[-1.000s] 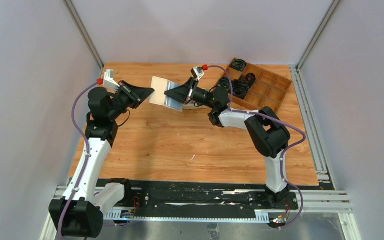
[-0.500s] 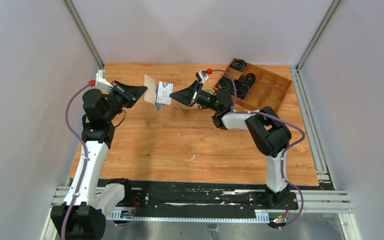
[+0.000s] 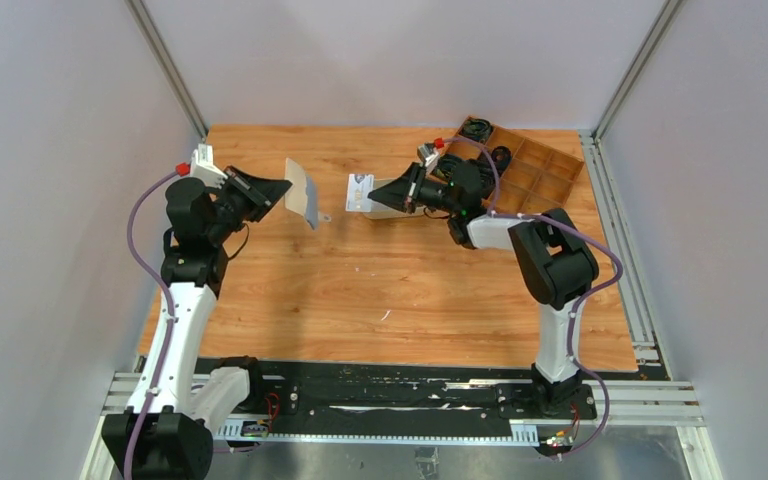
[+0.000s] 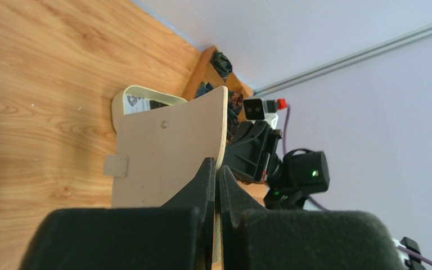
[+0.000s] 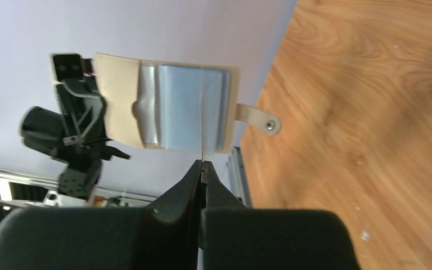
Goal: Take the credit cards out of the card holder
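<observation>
My left pincer (image 3: 282,188) is clamped on one edge of the wallet (image 3: 301,192). The wallet hangs open in the air just past its tips, pale inside turned away from it, snap tab (image 3: 324,217) dangling below. Across a gap, my right pincer (image 3: 375,196) is pinched on a white card (image 3: 360,191) jutting from its tips, clear of the wallet. A tray (image 3: 392,212) lies beneath that pincer. A box (image 3: 535,180) with black coils (image 3: 478,128) sits behind it.
</observation>
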You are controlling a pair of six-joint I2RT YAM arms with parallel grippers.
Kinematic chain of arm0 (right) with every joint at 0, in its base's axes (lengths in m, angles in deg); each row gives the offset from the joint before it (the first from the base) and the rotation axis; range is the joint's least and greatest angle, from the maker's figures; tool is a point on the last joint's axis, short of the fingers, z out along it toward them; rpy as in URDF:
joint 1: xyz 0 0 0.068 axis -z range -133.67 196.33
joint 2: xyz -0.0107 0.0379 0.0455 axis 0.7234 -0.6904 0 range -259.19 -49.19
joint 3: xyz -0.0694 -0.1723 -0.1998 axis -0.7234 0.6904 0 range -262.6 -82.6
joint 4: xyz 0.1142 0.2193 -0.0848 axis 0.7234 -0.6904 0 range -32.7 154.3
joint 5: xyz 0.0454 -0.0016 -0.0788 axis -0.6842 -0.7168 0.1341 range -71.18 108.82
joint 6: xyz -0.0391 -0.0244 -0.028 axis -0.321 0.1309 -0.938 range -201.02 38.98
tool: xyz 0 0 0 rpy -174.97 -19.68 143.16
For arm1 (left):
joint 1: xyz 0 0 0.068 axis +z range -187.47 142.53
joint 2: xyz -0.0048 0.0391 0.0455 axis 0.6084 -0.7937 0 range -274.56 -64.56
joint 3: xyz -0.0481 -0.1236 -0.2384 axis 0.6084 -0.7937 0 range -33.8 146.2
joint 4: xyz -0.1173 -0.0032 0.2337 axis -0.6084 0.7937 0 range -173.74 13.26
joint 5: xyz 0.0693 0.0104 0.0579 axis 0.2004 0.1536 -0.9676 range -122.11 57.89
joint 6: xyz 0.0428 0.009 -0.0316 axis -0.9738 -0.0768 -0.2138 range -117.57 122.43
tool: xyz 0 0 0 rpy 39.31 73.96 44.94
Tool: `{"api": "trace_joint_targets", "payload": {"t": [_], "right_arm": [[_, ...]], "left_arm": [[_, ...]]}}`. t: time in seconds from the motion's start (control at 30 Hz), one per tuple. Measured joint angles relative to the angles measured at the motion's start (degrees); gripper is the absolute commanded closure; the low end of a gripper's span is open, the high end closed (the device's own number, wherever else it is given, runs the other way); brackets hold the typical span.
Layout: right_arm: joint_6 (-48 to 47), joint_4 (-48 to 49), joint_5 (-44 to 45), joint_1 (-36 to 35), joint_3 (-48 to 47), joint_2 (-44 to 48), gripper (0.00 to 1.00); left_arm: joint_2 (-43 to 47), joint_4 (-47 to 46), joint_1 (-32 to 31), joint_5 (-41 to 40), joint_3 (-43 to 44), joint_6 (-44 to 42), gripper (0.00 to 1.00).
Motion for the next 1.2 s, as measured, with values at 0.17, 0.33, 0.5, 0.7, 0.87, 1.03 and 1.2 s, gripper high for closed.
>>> {"api": "trace_joint_targets", "payload": {"t": [0.17,0.33,0.5,0.7,0.87,1.03,1.2], "right_arm": [[-13.20,-20.79,-5.01,1.66,-9.53,-0.15,1.00],[-31.19,-47.19,-3.87,2.01,-23.26,-2.75,1.00],[-42.21,-64.78,1.33,2.54,-32.39,-6.86,1.00],[-47.52,-75.32,6.47,3.87,-39.47,-14.36,1.00],[-48.35,-79.43,8.35,4.61,-44.30,-18.75,1.00],[-48.54,-80.46,9.70,4.76,-47.74,-19.47,1.00],[-48.63,-81.37,10.75,5.53,-50.88,-21.81,1.00]], "left_arm": [[0.22,2.82,0.02,-0.26,0.24,-2.51,1.00],[0.20,3.78,0.02,0.76,0.17,-4.50,1.00],[0.37,3.08,0.04,2.21,-3.08,-5.40,1.00],[0.98,2.23,0.13,2.67,-13.18,-5.05,1.00],[1.70,0.48,0.22,3.15,-20.28,-4.72,1.00],[3.52,-1.49,0.24,2.89,-24.28,-5.20,1.00],[3.93,-2.73,0.24,0.92,-28.39,-6.10,1.00]]}}
